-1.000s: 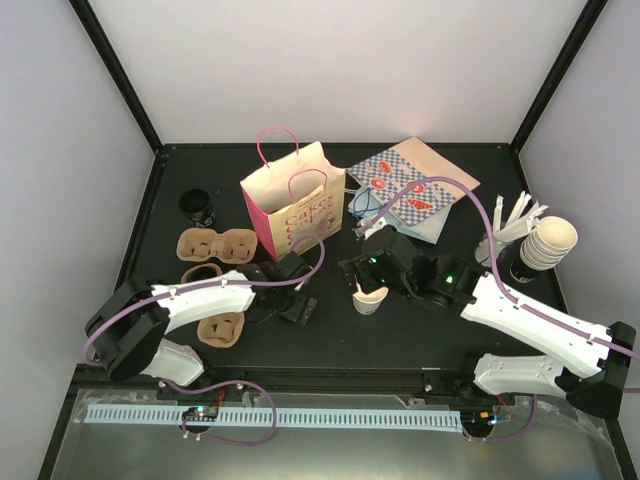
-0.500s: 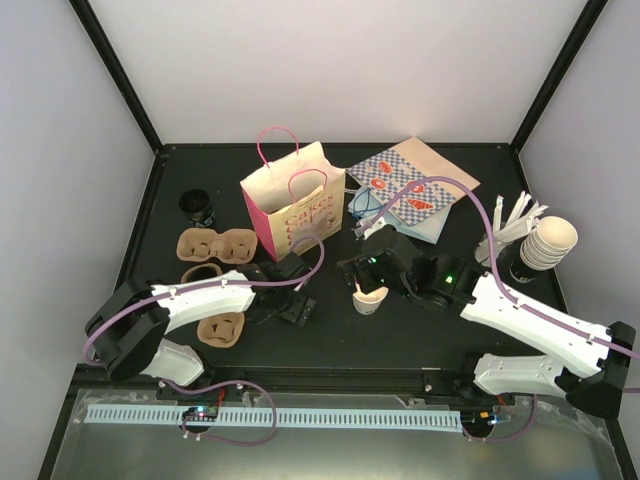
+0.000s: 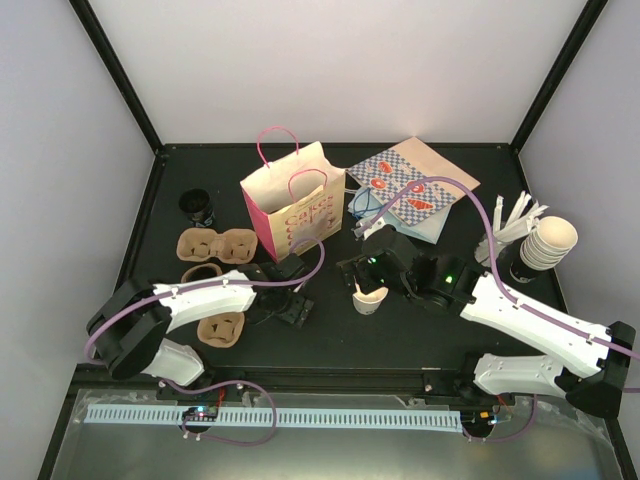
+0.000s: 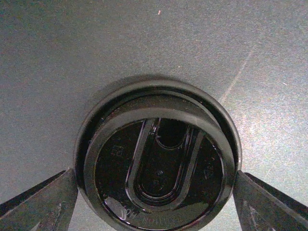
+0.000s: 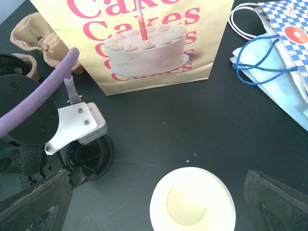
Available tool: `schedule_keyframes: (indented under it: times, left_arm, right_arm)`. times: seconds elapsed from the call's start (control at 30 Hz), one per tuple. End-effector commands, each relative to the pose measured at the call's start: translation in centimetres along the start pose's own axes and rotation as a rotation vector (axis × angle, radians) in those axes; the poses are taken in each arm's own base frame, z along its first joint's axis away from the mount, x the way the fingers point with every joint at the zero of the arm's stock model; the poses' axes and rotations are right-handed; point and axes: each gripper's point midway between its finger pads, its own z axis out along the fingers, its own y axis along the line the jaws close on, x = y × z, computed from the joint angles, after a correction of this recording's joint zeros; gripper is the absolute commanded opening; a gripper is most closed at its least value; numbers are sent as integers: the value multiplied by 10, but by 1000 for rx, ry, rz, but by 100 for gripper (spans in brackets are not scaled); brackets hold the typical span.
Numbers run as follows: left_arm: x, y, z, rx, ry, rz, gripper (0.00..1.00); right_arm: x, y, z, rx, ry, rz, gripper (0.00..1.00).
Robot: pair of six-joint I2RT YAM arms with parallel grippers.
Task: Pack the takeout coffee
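Observation:
The takeout coffee [image 3: 370, 298] is a small white paper cup, open-topped with a cream inside [image 5: 192, 199], standing at mid-table. My right gripper [image 3: 368, 285] [image 5: 155, 206] hangs open over it, one finger on each side and clear of the rim. A black lid [image 4: 159, 159] [image 5: 91, 156] lies flat on the table left of the cup. My left gripper [image 3: 280, 303] [image 4: 154, 192] reaches down over the lid, both fingertips [image 4: 53, 197] against opposite sides of its rim. Behind them stands the pink cake bag [image 3: 290, 205] [image 5: 144, 43], upright and open.
Brown pulp cup carriers [image 3: 215, 245] [image 3: 222, 328] lie at the left, with a small black cup [image 3: 198, 207] behind them. Blue chequered bags [image 3: 405, 195] lie flat at the back right. A stack of cream cups [image 3: 548, 243] and white sticks [image 3: 520, 215] stand at the right edge.
My left gripper's jaws have narrowed onto the black lid and its wrist has shifted slightly. The right arm and the cup have not moved.

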Motion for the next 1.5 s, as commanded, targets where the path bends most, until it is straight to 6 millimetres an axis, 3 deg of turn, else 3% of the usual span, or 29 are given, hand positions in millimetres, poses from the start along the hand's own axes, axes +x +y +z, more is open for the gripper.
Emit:
schedule_keyframes:
  times: [0.0, 0.33, 0.53, 0.87, 1.03, 1.27, 1.47]
  left_arm:
    - [-1, 2, 0, -31, 5, 13, 94]
    - [-11, 3, -2, -96, -10, 54, 92]
    - [-9, 0, 3, -98, 4, 57, 78]
    - [-11, -1, -7, -94, 7, 51, 76]
    - [-27, -15, -41, -38, -66, 51, 76]
    - [-61, -45, -107, 121, -243, 72, 76]
    - [-85, -85, -146, 337, -381, 116, 76]
  right_arm:
    - [-1, -1, 2, 0, -7, 23, 100]
    - [-1, 0, 2, -3, -7, 25, 100]
    - [0, -1, 2, 2, -4, 22, 100]
    - [2, -3, 2, 11, -3, 19, 100]
    - [5, -20, 1, 70, 9, 49, 100]
    - [6, -73, -10, 132, 22, 160, 100]
    - [27, -93, -9, 104, 101, 251, 100]
